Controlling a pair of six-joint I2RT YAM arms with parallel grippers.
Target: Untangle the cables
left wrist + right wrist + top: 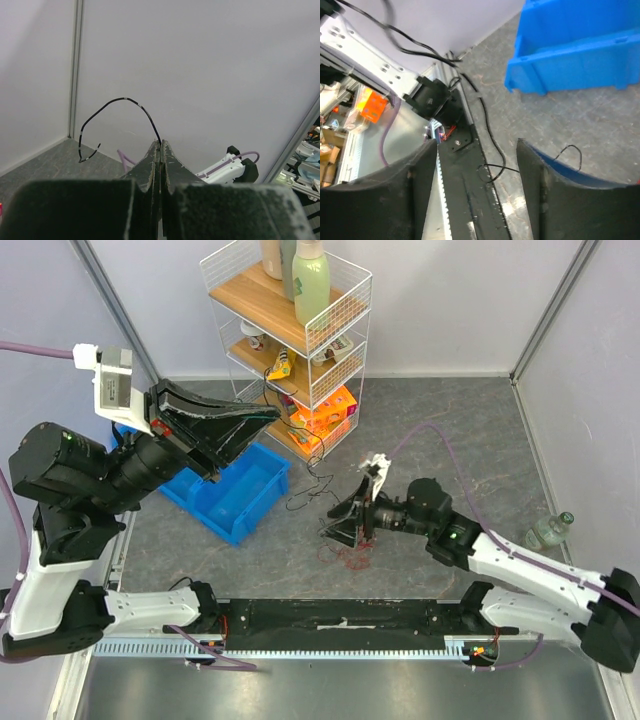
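My left gripper is raised high over the blue bin and shut on a thin black wire. In the left wrist view the wire comes out of the closed tips and arcs up and to the left with its end free. More black wire lies in loops on the floor by the bin. A small red wire tangle lies on the floor below my right gripper. That gripper is open and empty, well above the floor. In the right wrist view a black wire runs between its fingers.
A blue bin sits left of centre and also shows in the right wrist view. A white wire shelf rack with bottles and packets stands at the back. A plastic bottle lies at the right. A black rail runs along the near edge.
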